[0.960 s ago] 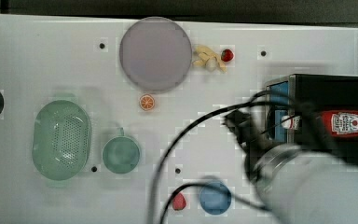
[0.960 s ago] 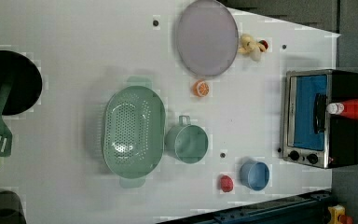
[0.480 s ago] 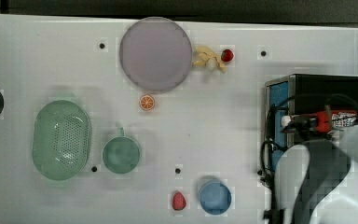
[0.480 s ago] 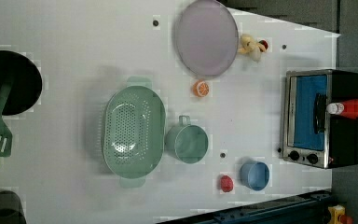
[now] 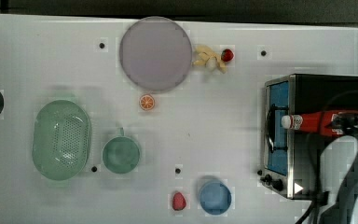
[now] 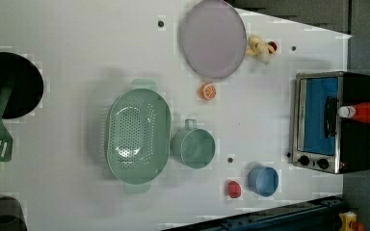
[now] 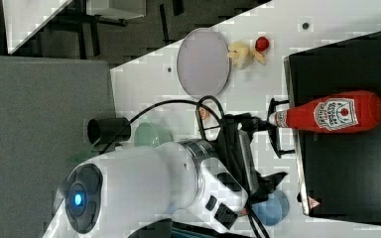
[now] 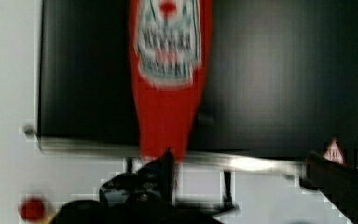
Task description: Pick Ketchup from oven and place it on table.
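The ketchup is a slim red bottle with a white cap. It lies on its side on the black top of the oven, cap toward the door side; it also shows as the ketchup and the ketchup. The oven stands at the top view's right on the white table, door shut. My gripper hangs open above the oven's top, near the bottle. In the wrist view the gripper has its fingers wide apart and holds nothing, with the ketchup just beyond them.
A lilac plate, an orange slice, a green colander and a green cup sit toward the top view's left. A blue bowl and a red fruit lie near the oven. My arm covers the top view's lower right.
My arm has swung toward the top view's right, off the table in front of the oven and over the oven itself. The ketchup has not moved.
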You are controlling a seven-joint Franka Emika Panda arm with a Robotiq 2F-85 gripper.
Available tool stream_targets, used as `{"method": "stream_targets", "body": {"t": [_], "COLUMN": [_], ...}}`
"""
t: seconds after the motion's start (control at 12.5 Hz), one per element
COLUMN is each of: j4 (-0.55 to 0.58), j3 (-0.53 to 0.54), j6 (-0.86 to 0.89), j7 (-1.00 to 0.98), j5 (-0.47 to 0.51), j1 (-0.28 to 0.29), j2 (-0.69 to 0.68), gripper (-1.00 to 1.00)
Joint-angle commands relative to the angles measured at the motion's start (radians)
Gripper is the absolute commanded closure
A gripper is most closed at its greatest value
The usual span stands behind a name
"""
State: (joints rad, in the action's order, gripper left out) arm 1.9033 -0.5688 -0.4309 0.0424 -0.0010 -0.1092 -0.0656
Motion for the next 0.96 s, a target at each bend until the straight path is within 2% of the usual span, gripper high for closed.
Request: {"method": "stream_targets", "body": {"t": [0.08, 0.24, 0.48, 0.96], "j4": [-0.09, -0.131, -0.154, -0.153], "j3": [-0.038, -0.051, -0.054, -0.055], "j6": [-0.071, -0.084, -0.102, -0.162], "j7": [-0.045, -0.041, -0.038, -0.036], "j5": [0.012, 0.039, 0.152, 0.213], "j1": [0.017, -0.001, -0.031, -0.046], "j2": [-0.132, -0.206, -0.289, -0.374], "gripper": [-1.0, -1.0, -1.0, -1.0]}}
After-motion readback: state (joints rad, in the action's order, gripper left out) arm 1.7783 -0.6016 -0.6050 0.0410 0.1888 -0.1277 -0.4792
